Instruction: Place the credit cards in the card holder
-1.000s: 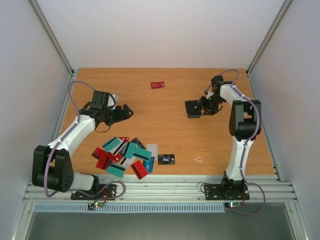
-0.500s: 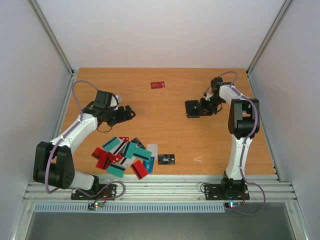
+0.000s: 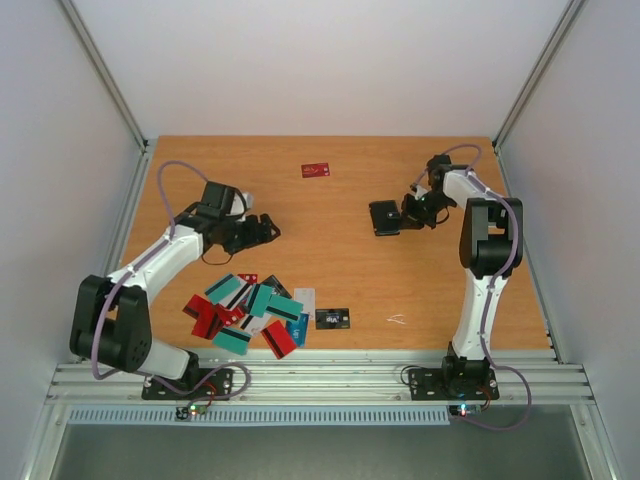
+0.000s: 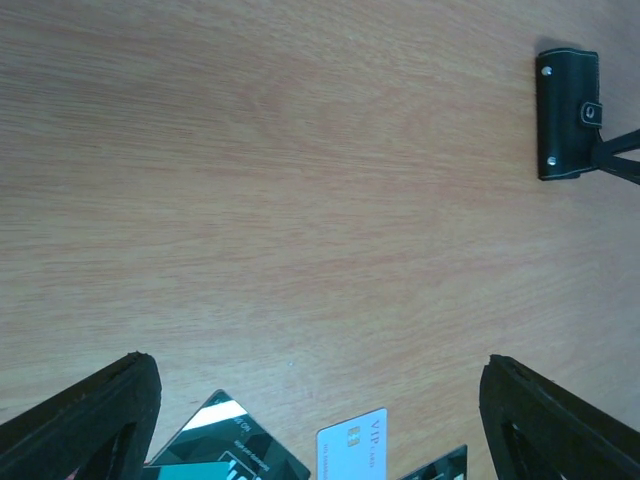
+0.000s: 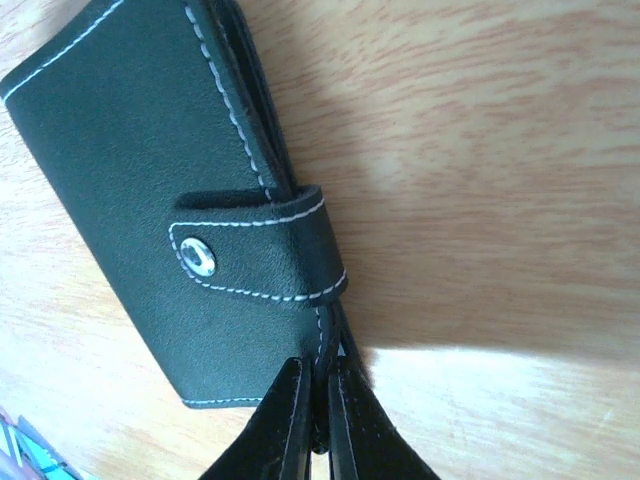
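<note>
- Left arm (image 3: 160, 255) has swung further toward mid-desk since a second ago. The right jaws have gone from half apart to pinched together.
- Right jaws: clamped on a thin edge of the card holder (image 5: 150, 170), just below its strap (image 5: 270, 250). Two matte black fingers (image 5: 270, 430) meet there with only that edge between them.
- Card holder: small black leather-look rectangle with white stitching along the borders, folded shut. The strap wraps over one side and carries a round metal snap (image 5: 193, 258). It sits on the desk (image 3: 330, 260) right of centre, well apart from the card heap.
- Left jaws: wide apart, holding nothing, hovering over bare wood. Their dark finger blocks show in the bottom corners of the left wrist view.
- Credit cards (image 3: 250, 308): loose overlapping heap of thin flat plastic rectangles at the front left, in teal, red, black and white, several with a dark stripe.
- White card (image 4: 352, 445) printed VIP lies between the left fingers in the wrist view, with a glossy black card (image 4: 240, 445) near it.
- Printed black card (image 3: 333, 319) with white lettering lies flat just right of the heap.
- Red card (image 3: 316, 170) lies alone at the back centre.
- Desk: smooth orange-brown wood grain, rectangular, with metal rails (image 3: 330, 372) along the front.
- Pale scrap (image 3: 398, 320) lies near the front right, too small to identify.
</note>
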You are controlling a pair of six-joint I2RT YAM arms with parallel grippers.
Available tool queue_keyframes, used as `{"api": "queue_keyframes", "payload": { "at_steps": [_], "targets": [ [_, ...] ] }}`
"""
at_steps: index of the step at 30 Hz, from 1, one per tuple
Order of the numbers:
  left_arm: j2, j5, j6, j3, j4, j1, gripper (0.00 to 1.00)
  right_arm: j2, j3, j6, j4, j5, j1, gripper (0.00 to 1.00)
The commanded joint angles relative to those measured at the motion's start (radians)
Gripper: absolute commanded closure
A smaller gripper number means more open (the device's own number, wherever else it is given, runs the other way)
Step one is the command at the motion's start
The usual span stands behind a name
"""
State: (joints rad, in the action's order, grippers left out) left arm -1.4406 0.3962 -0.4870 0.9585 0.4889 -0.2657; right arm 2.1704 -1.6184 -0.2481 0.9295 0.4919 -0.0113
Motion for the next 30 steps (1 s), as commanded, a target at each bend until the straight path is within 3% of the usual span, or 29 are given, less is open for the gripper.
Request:
{"api": "queue_keyframes", "payload": {
  "at_steps": [1, 4, 8, 12, 17, 30],
  "targets": [
    [-0.025, 0.034, -0.028, 0.049, -0.053, -0.032, 0.12, -0.083, 0.042, 0.034, -0.014, 0.047, -0.003, 0.99],
    [-0.029, 0.101, -0.107, 0.043, -0.159, -0.035, 0.13, -0.144, 0.105, 0.078, -0.044, 0.104, 0.003, 0.99],
    [-0.031, 0.137, -0.337, 0.005, -0.375, -0.063, 0.14, -0.249, 0.197, 0.15, -0.09, 0.161, 0.011, 0.99],
    [-0.106, 0.16, -0.364, 0.064, -0.401, -0.099, 0.14, -0.329, 0.258, 0.205, -0.113, 0.213, 0.051, 0.99],
    [-0.162, 0.182, -0.506, 0.022, -0.612, -0.125, 0.16, -0.417, 0.307, 0.284, -0.139, 0.267, 0.063, 0.99],
    [-0.279, 0.193, -0.715, 0.08, -0.85, -0.18, 0.15, -0.514, 0.176, 0.422, -0.152, 0.401, 0.115, 0.99]
  ]
}}
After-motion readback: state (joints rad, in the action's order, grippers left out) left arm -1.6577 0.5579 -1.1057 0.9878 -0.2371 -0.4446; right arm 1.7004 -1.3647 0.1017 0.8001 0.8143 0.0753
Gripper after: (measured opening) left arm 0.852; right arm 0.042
